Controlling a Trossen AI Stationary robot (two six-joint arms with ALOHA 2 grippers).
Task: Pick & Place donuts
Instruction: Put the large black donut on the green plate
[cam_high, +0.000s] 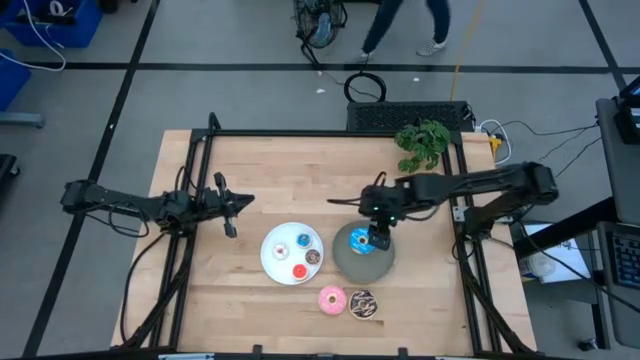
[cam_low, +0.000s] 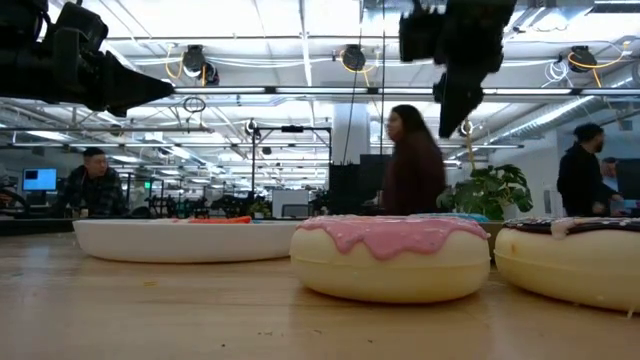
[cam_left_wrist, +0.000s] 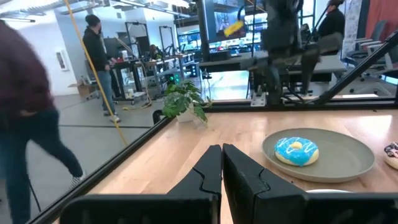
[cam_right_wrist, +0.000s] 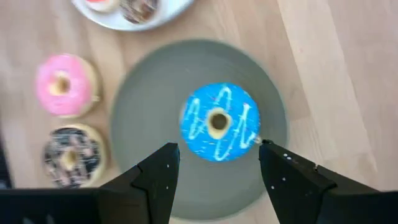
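The blue-iced donut (cam_right_wrist: 219, 121) lies flat in the middle of the round grey plate (cam_right_wrist: 137, 118). My right gripper (cam_right_wrist: 217, 165) hangs open above it, a finger on either side and clear of it; the low view shows this gripper (cam_low: 460, 95) high over the table. The pink donut (cam_high: 332, 299) and the chocolate-sprinkled donut (cam_high: 362, 304) sit on the wood near the table's near edge. The tiny blue (cam_high: 303, 240), white (cam_high: 283, 248), brown (cam_high: 313, 257) and red (cam_high: 299, 270) donuts lie on the white plate (cam_high: 270, 262). My left gripper (cam_high: 235, 203) waits shut, left of the white plate.
A potted plant (cam_high: 424, 142) stands at the table's far right corner. Black frame rails (cam_high: 300, 133) run along the table's edges. People move about in the room beyond the table (cam_low: 410, 160). Bare wood lies between the left gripper and the far edge.
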